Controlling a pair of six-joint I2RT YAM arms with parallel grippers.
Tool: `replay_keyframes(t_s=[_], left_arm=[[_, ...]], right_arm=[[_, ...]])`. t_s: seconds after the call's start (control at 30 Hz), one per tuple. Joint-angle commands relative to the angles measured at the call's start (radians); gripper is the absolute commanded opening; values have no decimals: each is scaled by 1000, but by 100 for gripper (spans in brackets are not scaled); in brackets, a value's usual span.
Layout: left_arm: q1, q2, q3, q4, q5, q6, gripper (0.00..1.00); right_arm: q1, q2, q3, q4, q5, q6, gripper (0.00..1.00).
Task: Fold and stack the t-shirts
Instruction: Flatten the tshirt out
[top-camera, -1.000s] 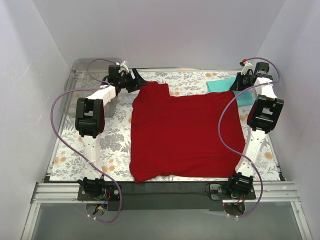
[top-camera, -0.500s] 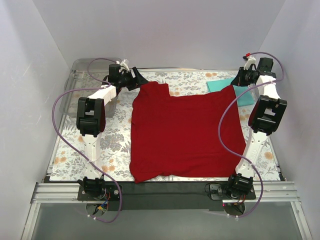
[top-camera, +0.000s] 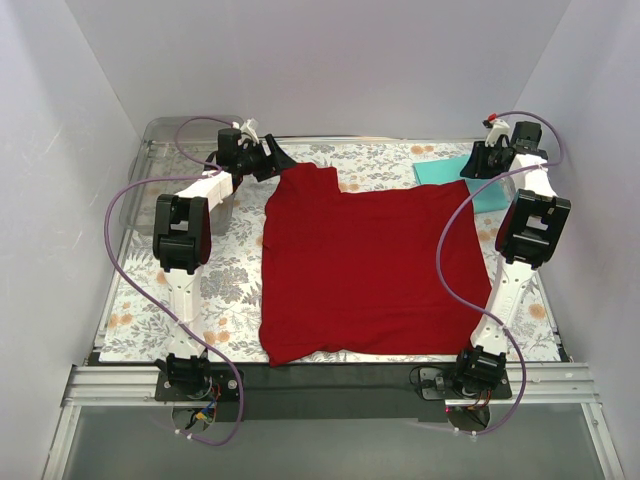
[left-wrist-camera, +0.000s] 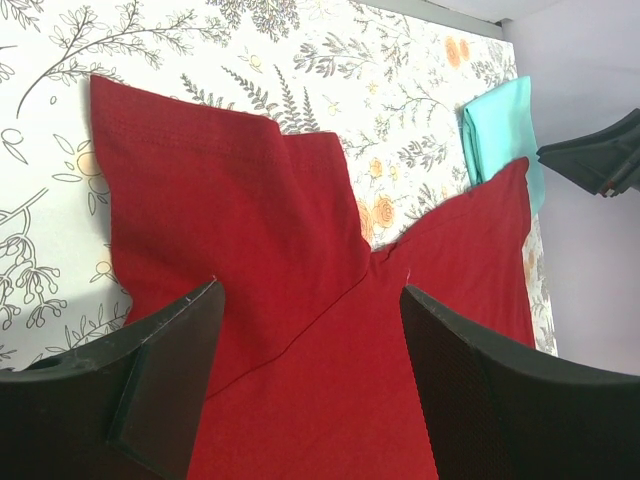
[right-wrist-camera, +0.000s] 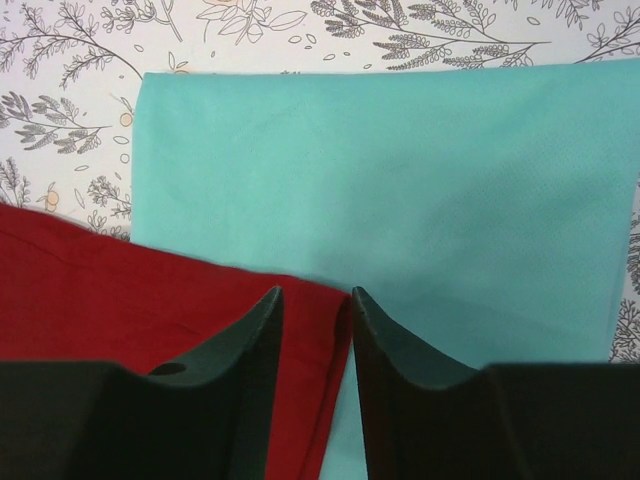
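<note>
The dark red t-shirt (top-camera: 370, 270) lies spread flat on the floral mat (top-camera: 225, 275). The teal t-shirt (top-camera: 440, 171) lies folded at the far right, with the red shirt's far right corner over its edge. My left gripper (top-camera: 278, 160) hangs open and empty above the red shirt's far left sleeve (left-wrist-camera: 250, 220); its jaws (left-wrist-camera: 310, 290) stand wide apart. My right gripper (top-camera: 475, 168) is over the teal shirt (right-wrist-camera: 400, 190). Its fingers (right-wrist-camera: 317, 292) stand narrowly apart, straddling the corner of the red shirt (right-wrist-camera: 120, 290), which lies flat.
A clear plastic tray (top-camera: 180, 135) stands at the far left corner, beside the left arm. White walls close in the back and both sides. The teal shirt (left-wrist-camera: 500, 125) and the right gripper (left-wrist-camera: 600, 160) also show in the left wrist view.
Half a second ago the right gripper had drawn the red shirt's far right corner up and back. Now the gripper is lower and the corner lies flat again. The left gripper barely moved.
</note>
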Motion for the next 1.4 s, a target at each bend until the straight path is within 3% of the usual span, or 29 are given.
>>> replay_keyframes(t_s=[0.0, 0.23, 0.57, 0.93, 1.37], left_arm=[[6, -29, -8, 19, 10, 11, 66], [6, -30, -14, 21, 11, 11, 66], [6, -29, -18, 21, 13, 9, 66], [6, -27, -15, 21, 11, 11, 66], [9, -10, 0, 22, 7, 28, 66]], right_arm=[[0, 6, 31, 19, 18, -6, 36], [0, 22, 14, 17, 31, -13, 38], [0, 76, 57, -7, 25, -16, 33], [0, 50, 54, -4, -16, -16, 6], [-17, -59, -3, 43, -90, 18, 1]])
